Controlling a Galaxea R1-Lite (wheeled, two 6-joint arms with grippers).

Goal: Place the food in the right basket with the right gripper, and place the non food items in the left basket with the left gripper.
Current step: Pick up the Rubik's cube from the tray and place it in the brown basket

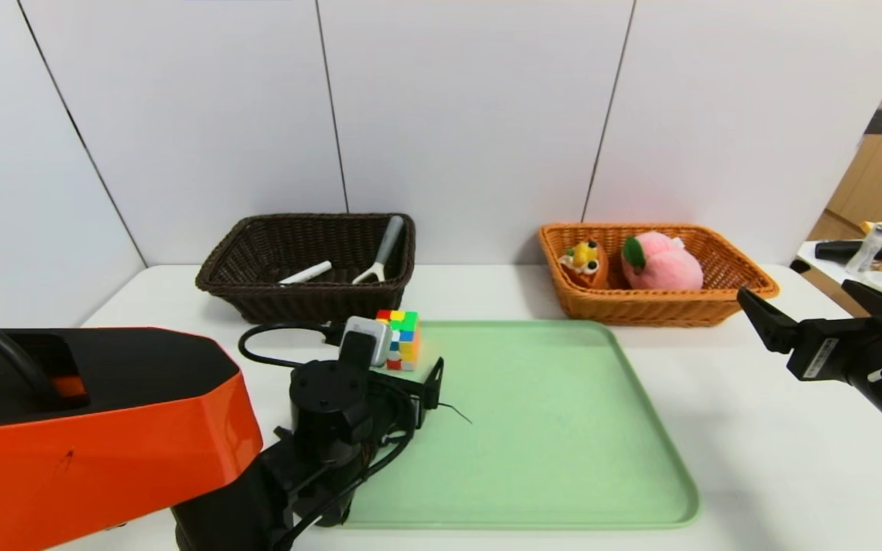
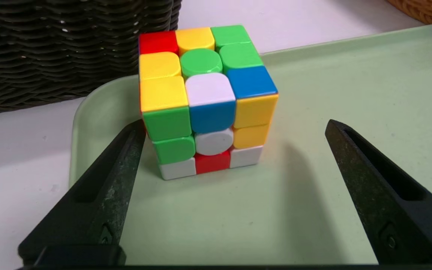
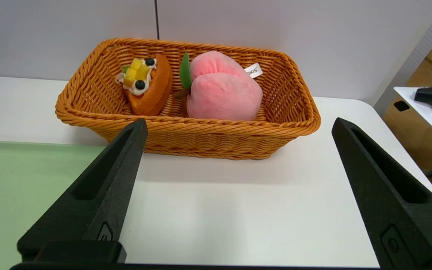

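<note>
Left gripper (image 2: 234, 127) at multicoloured puzzle cube (image 2: 204, 101), fingers spread wide either side, one fingertip at its edge.
Cube sits on pale green tray (image 1: 563, 428) corner near dark brown wicker basket (image 1: 257, 295). Right gripper (image 3: 238, 127) hovers wide open over the white bench (image 1: 755, 459), facing orange-tan wicker basket (image 3: 201, 140).

In the head view the left gripper (image 1: 429, 383) sits behind its own wrist and camera housing, so its fingertips barely show, and that housing covers the left edge of the puzzle cube (image 1: 401, 339). The right gripper (image 1: 801, 306) is cut off by the picture's edge. Inside the dark basket (image 1: 257, 306) the marker pen (image 1: 305, 272) and what looks like the peeler (image 1: 380, 252) are partly hidden by the rim.
</note>
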